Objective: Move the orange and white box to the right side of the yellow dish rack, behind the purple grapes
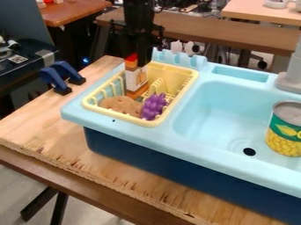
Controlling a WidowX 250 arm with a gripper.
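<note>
At the left, two blue clamps [62, 75] are seen at the far edge of the wooden table [35, 125], well apart from the gripper. To their right, a yellow rack [122, 117] is set into the left end of the light blue sink [203, 148]. Inside the rack, a lumpy brown thing [121, 105] is laid near the front left corner. Just behind it, the box [137, 80], orange and white with a red top, is stood nearly upright, its long axis run up toward the gripper [140, 58]. The gripper is hung over the back of the rack and pointed down, so that the box is placed directly below and toward the camera, its top set right by the gripper's lower end. The box and the gripper are thus roughly lined up, with little sideways offset between them. Whether the gripper is open, closed or clamped on the box cannot be told, as its lower end is partly hidden behind the box's top. To the right of the brown thing, purple grapes [154, 107] are rested near the rack's front right. Farther right, a can [285, 128] is stood in the basin, well apart from the gripper.
</note>
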